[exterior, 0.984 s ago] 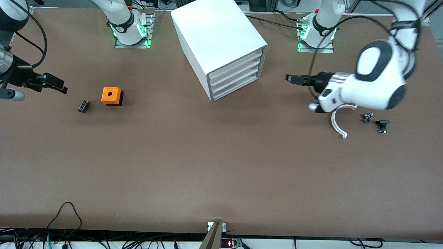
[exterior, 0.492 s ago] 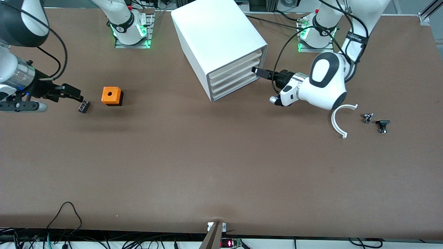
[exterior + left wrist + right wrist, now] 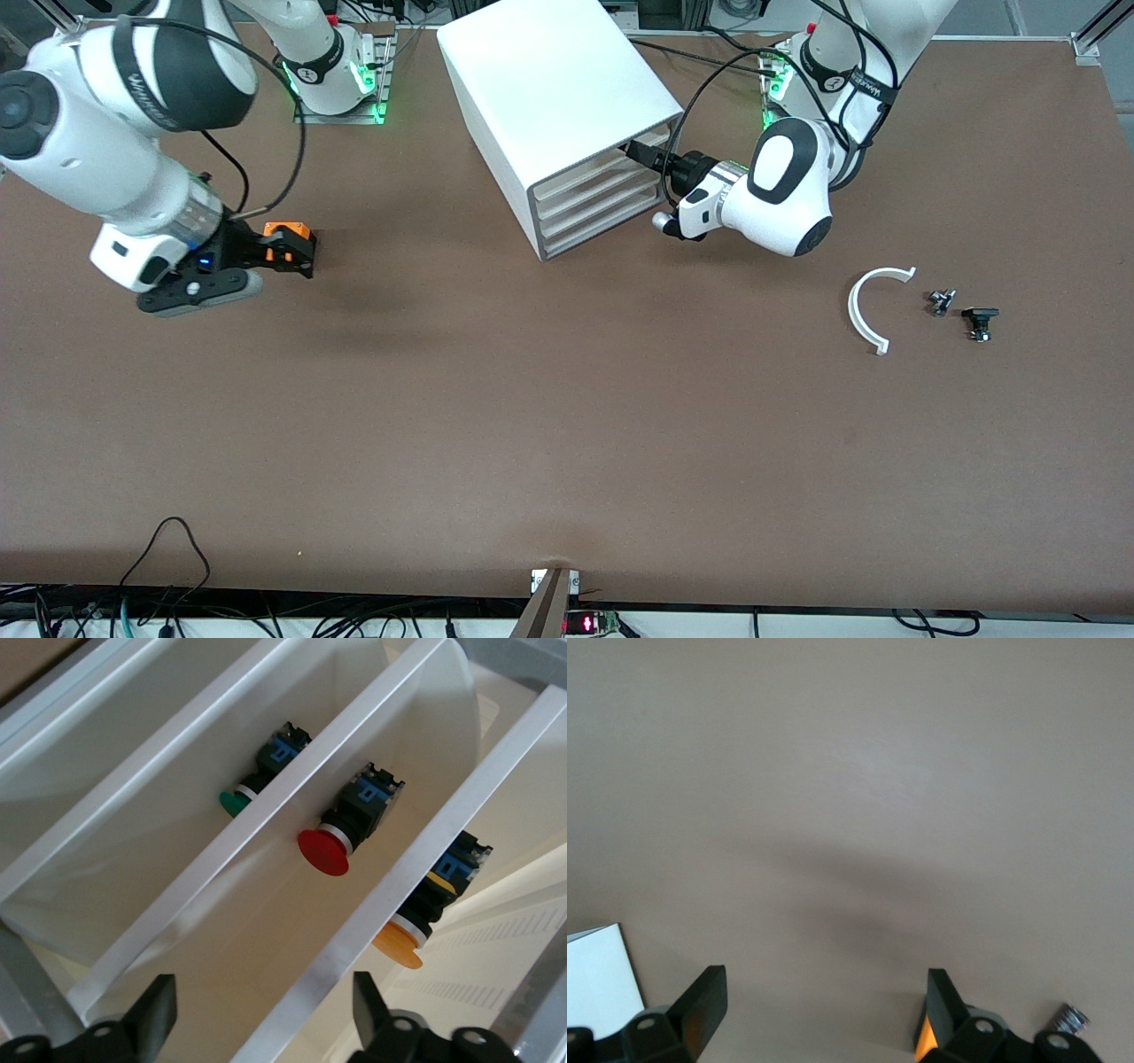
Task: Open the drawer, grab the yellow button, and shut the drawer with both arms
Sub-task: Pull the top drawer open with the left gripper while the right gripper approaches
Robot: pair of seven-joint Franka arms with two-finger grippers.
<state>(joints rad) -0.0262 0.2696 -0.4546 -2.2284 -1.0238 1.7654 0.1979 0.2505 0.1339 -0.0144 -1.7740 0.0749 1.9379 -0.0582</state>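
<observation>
Brown matte surface (image 3: 567, 425); boxy white cabinet (image 3: 549, 97); left hand (image 3: 266, 1028) released at its top drawer (image 3: 620, 155); right hand (image 3: 288, 252) released, over orange box (image 3: 297, 232). Left wrist view alone shows the orange-capped button (image 3: 403, 948), inside a drawer

Brown table (image 3: 567, 425) carried white cabinet (image 3: 554, 97); orange box (image 3: 297, 232) toward right arm's end; white curved piece (image 3: 864, 315), two small black parts (image 3: 941, 302) (image 3: 978, 321) toward left arm's end.
</observation>
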